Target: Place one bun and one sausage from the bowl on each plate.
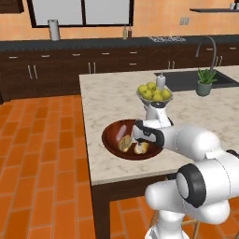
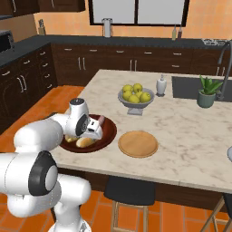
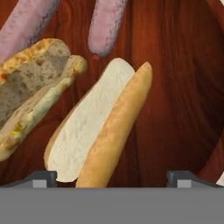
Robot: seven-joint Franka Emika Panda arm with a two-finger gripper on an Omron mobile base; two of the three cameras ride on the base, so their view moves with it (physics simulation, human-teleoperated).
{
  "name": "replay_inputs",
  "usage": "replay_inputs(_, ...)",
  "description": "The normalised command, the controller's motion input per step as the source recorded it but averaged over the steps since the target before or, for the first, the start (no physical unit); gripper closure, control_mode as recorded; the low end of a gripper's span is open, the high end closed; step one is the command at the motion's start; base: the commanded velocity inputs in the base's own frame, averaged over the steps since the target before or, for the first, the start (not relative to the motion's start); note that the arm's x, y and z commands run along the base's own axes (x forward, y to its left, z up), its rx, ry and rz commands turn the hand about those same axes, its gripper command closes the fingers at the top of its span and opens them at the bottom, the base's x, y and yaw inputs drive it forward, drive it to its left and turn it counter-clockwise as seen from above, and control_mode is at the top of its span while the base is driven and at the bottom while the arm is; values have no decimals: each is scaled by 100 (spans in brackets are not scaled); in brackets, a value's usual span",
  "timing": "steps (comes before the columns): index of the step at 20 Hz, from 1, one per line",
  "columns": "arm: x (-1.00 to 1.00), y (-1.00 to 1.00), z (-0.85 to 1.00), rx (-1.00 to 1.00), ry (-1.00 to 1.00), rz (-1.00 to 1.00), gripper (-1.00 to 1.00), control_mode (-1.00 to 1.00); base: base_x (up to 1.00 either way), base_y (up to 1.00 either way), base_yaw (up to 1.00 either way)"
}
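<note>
The dark reddish-brown bowl (image 1: 108, 140) (image 2: 108, 130) (image 3: 183, 87) sits near the island's front edge. It holds two buns and two pinkish sausages (image 3: 107, 26) (image 3: 22, 30). A pale split bun (image 3: 96, 127) lies right below my gripper (image 3: 111, 177), whose open fingertips (image 3: 43, 177) stand apart on either side of its near end, holding nothing. A browner, crusty bun (image 3: 30, 92) lies beside it. In the base views my hand (image 1: 145, 134) (image 2: 94, 128) hovers low over the bowl. The orange-tan plate (image 2: 137, 143) lies empty to the bowl's right. A sliver of the pale grey plate (image 2: 229, 154) shows at the frame edge.
A grey footed bowl of yellow-green fruit (image 2: 134, 96) (image 1: 154, 93) stands behind the bowl, with a white soap bottle (image 2: 161, 85) beyond it. A potted plant (image 2: 206, 93) sits by the sink (image 1: 196, 79). A stool (image 2: 129, 192) stands under the island's edge.
</note>
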Motion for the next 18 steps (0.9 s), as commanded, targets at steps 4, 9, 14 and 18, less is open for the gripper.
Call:
replay_inputs(4, 31, 0, -23, 0, 0, 0, -100, -100, 0, 0, 0)
replay_inputs(9, 23, 0, -23, 0, 0, 0, -100, -100, 0, 0, 0)
replay_inputs(14, 5, 1, -21, 0, -2, -1, -100, -100, 0, 0, 0)
replay_inputs(18, 0, 0, 0, 0, 0, 0, -100, -100, 0, 0, 0)
